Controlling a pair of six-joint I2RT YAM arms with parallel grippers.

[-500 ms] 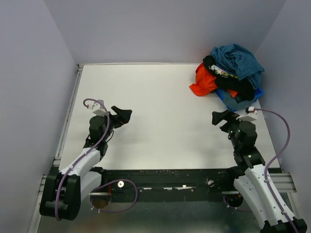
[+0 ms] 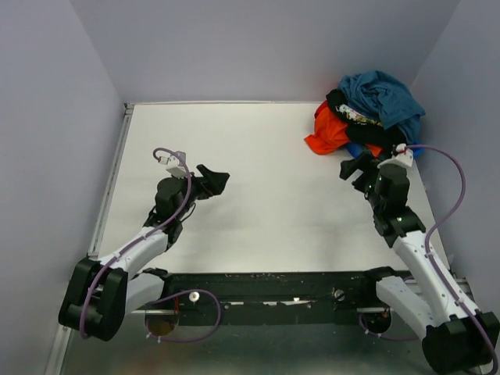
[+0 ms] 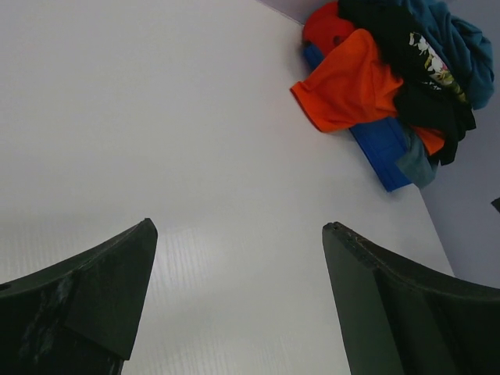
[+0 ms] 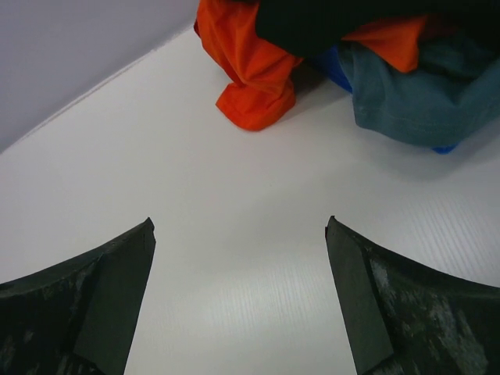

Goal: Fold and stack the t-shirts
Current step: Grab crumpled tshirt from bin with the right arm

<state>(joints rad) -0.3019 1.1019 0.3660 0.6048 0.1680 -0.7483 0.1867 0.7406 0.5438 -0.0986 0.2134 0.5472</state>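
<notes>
The t-shirts [image 2: 373,109] lie heaped at the desk's [image 2: 258,156] far right corner; left tool [image 2: 212,181] and right tool [image 2: 355,169] both gape empty. Limp, light cloth, I'd say, best pinched at the orange-red shirt's [image 2: 324,137] loose edge

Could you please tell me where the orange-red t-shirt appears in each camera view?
Top external: orange-red t-shirt, far right, at the pile's left edge.
Left wrist: upper right.
Right wrist: top centre.
Shared landmark: the teal t-shirt in the same pile.
</notes>
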